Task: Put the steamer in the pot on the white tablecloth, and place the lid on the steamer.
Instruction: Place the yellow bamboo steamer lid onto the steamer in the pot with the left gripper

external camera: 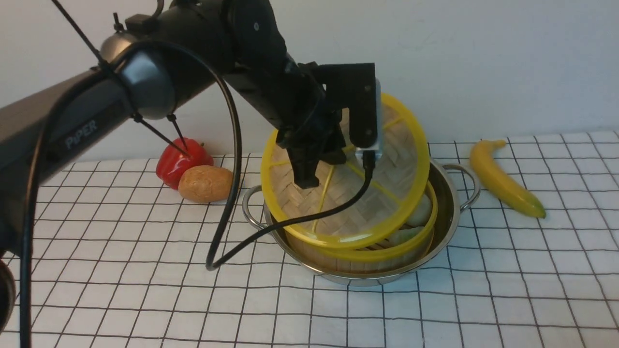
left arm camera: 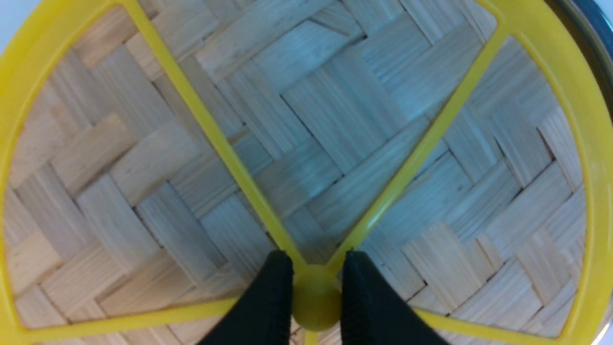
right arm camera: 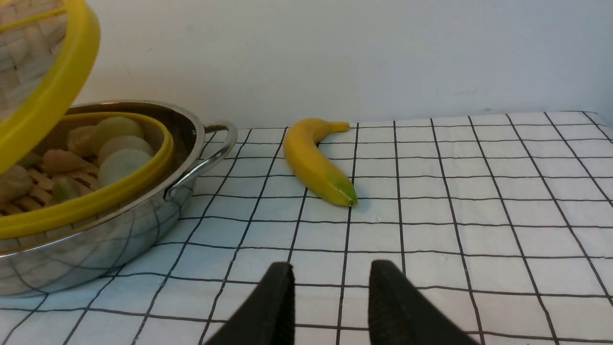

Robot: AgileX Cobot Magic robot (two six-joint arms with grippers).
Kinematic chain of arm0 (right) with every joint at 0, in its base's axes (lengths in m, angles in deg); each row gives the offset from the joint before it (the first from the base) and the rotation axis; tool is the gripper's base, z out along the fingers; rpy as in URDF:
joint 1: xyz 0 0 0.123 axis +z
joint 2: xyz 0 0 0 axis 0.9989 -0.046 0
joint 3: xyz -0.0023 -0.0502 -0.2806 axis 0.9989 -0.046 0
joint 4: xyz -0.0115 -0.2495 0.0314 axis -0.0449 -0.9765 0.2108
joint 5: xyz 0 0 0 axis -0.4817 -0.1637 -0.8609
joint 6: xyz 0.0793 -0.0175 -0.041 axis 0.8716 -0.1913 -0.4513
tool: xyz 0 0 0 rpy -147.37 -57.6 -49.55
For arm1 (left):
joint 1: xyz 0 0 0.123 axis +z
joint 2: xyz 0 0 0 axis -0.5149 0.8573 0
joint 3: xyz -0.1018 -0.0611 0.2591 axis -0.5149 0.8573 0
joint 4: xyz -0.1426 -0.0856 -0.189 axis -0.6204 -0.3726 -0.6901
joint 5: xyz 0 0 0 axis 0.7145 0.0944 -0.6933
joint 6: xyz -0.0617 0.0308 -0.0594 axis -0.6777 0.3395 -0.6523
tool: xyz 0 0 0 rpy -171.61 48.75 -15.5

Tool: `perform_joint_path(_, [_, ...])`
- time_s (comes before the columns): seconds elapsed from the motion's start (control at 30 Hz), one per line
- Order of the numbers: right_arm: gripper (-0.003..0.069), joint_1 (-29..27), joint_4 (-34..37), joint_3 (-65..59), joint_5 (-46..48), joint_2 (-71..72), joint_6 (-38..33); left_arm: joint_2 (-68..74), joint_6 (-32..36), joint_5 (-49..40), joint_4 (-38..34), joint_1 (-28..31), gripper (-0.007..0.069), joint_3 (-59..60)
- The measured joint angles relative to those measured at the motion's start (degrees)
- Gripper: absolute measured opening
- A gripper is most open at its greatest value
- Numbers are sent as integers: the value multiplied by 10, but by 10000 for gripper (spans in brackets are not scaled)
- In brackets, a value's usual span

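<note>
One marking can be read: the word "PiPER", printed in pale grey letters with a small i. It is carried on the side of the black left arm, as seen in the front view. No other text or number can be made out in the wrist views.

The left arm is a thick matte-black tube lettered "PiPER" in pale grey, with a rounded dark-grey joint cap. A glossy black cable loops along it, bound by thin black cable ties. A black bracket carries a silver-edged camera housing. The left gripper and right gripper have tapered matte-black fingers.
</note>
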Motion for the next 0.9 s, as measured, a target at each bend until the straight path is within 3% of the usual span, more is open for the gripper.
perform_joint_path(0.37, [240, 0, 0, 0, 0, 0, 3, 29, 93, 19, -27, -6, 124, -2])
perform_joint_path(0.9, [240, 0, 0, 0, 0, 0, 3, 57, 129, 64, -33, -9, 124, -2])
